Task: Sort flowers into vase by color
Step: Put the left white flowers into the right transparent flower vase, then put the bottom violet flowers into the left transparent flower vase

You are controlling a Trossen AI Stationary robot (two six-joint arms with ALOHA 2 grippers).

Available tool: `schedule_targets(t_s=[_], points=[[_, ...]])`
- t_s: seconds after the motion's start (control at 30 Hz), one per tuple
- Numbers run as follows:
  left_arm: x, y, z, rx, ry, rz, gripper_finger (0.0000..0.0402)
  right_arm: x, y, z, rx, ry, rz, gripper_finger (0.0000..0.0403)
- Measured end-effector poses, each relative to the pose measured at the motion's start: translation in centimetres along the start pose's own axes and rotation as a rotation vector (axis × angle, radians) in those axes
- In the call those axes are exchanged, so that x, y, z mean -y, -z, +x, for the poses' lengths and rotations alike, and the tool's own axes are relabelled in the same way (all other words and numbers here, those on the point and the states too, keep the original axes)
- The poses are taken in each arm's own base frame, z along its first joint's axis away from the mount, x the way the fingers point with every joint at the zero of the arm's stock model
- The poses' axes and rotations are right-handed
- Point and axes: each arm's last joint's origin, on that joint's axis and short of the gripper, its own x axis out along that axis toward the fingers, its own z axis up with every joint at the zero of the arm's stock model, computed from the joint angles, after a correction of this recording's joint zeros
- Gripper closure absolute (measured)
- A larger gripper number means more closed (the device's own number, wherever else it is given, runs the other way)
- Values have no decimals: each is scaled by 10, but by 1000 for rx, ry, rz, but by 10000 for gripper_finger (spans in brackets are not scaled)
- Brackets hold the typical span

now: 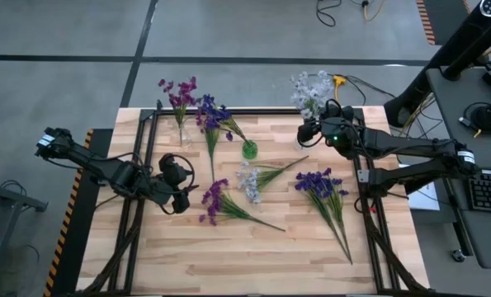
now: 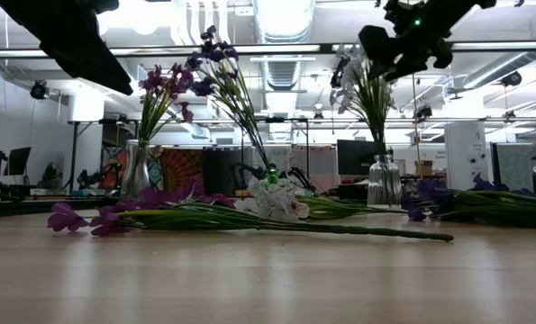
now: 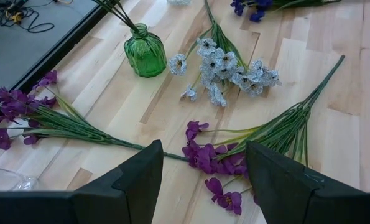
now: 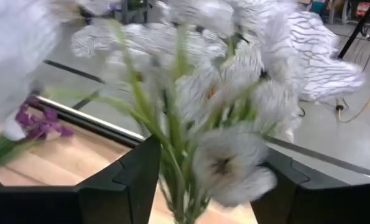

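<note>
Right gripper (image 1: pixel 311 130) sits at the far right corner of the wooden table (image 1: pixel 295 247), and through my wrist camera I see its two dark fingers (image 4: pixel 125 183) spread apart with the green stems of the pale white-blue flower sprig (image 4: pixel 234 124) rising between them; I cannot tell whether either finger touches the stems. That sprig stands upright in a clear glass vase (image 2: pixel 384 183) directly under the gripper. My left gripper (image 1: pixel 177 183) hovers well above the left half of the table, fingers parted and empty, and just ahead of it lies a loose magenta-purple flower sprig (image 1: pixel 216 200) flat on the wood, its long green stem trailing away toward the near right. Beyond that sprig, farther from the left gripper, a second pale white-blue sprig (image 1: pixel 249 181) lies on the boards near the middle. Off to the near side of my right gripper, a dark blue-violet flower sprig (image 1: pixel 321 186) lies flat with its stem pointing to the near edge. At the far side from the left gripper, a ribbed green glass vase (image 3: pixel 144 53) holds upright dark blue-violet stems (image 1: pixel 212 115), and beside it another clear glass vase (image 2: pixel 135 171) holds magenta-purple blossoms (image 1: pixel 179 92).
</note>
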Motion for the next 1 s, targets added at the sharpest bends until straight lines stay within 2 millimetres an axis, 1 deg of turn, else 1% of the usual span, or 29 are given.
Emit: schedule_targets(t_s=[0.17,0.3,0.47,0.63,0.8,1.0], points=[[1,-1,0,8,5,-12,192,8,1,-7,-27,-2,23,185],[3,-4,0,33,21,-31,192,11,-1,-15,-29,-64,48,177],[8,-6,5,44,34,-17,192,12,-1,-22,-51,-138,89,174],[15,-3,13,6,47,9,192,13,6,-26,-104,-134,95,177],[26,-3,21,-43,114,15,192,10,14,-28,-214,-217,144,177],[42,4,36,-106,164,43,192,-7,29,-29,-440,-400,141,179]])
